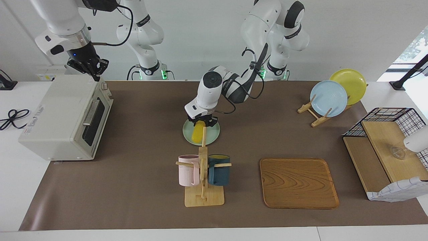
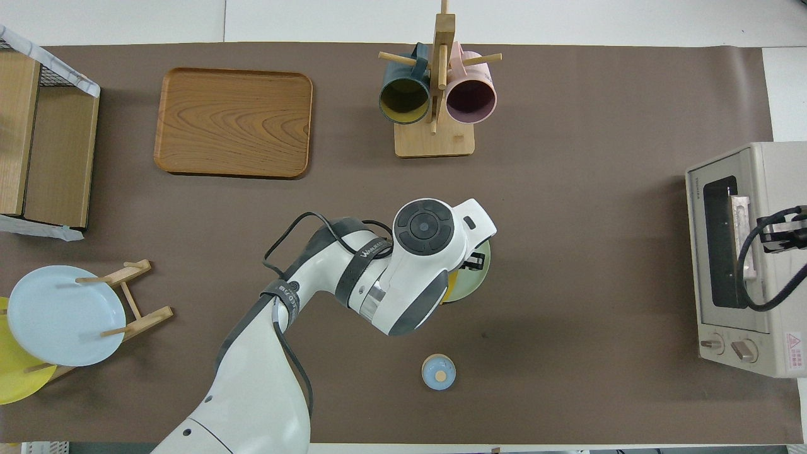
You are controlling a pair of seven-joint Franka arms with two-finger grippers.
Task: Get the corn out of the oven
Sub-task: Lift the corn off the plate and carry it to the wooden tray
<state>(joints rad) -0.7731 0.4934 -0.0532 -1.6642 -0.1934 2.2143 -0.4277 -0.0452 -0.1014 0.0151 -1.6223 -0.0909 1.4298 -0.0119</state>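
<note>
Already the corn (image 1: 197, 131) lies outside the oven (image 1: 65, 117), on a pale green plate (image 1: 212, 134) near the middle of the tabletop (image 1: 140, 187), a little nearer to the robots than the mug rack (image 1: 203, 174). The oven stands at the right arm's end of the tabletop with its dark glass door shut and its bar handle free.

Down on the plate, the left tool (image 1: 201, 121) has its fingers closed around the middle of the corn; the cob rests on the plate. In the overhead view the arm's wrist hides most of the cob, and only a yellow sliver (image 2: 449, 291) shows at the plate's edge (image 2: 482, 277).

High over the oven's top hangs the right tool (image 1: 89, 65), fingertips together and holding nothing. It touches neither the door nor the handle.

Judged from how things lie, the main part looks done: the corn is out and the oven is closed. What may be left is small. Since the left tool grips the cob, it may be about to lift or shift it, perhaps to settle it better on the plate or carry it elsewhere; the pictures do not say which. Otherwise only letting go and drawing both arms clear seems to remain.
</note>
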